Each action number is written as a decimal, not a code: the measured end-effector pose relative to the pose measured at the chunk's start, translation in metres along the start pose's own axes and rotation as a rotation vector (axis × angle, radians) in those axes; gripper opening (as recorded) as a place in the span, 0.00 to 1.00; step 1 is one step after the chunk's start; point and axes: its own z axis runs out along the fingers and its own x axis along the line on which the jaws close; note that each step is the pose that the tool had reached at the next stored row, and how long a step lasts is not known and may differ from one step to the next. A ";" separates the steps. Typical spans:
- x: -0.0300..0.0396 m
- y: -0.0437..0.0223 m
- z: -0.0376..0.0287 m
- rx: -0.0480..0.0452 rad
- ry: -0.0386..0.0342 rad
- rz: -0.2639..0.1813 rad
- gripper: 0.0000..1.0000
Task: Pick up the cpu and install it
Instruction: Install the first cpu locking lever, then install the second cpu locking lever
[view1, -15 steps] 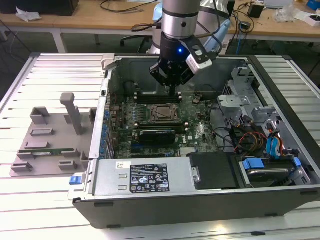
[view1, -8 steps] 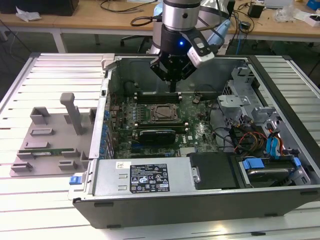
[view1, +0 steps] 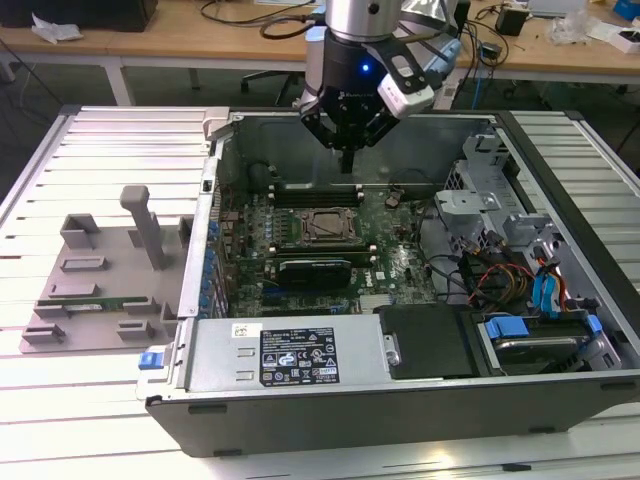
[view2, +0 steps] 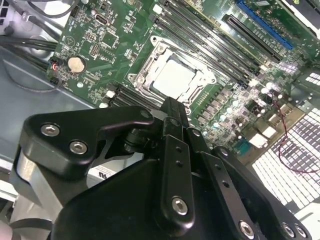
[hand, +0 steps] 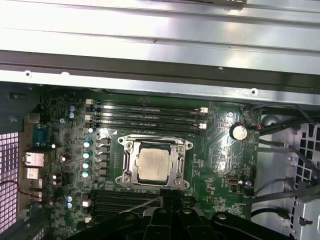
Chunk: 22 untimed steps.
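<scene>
Already the flat silvery-grey square cpu (hand: 152, 165) lies seated inside the metal-framed socket (hand: 125, 162); the black gripper (view1: 347, 150), fingers pinched together and empty, hovers at its 12 o'clock.

An open computer case (view1: 400, 400) lies on a slatted metal surface (view1: 90, 400). Inside sit a green motherboard (hand: 220, 165), black memory slots (hand: 145, 117), a coin battery (hand: 239, 132) and blue-tabbed drive bays (view1: 540, 335). A grey fixture (view1: 110, 290) rests beside the case.

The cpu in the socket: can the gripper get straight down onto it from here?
Probably yes. The cpu lies bare in the open socket frame, nothing over it, and the gripper hangs above the motherboard nearby.
</scene>
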 end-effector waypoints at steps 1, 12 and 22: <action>0.0000 -0.0001 -0.0015 0.0000 0.0000 0.000 0.11; -0.0001 -0.0008 -0.0171 0.0000 -0.0001 0.000 0.11; -0.0001 -0.0008 -0.0172 -0.0001 0.0000 0.000 0.11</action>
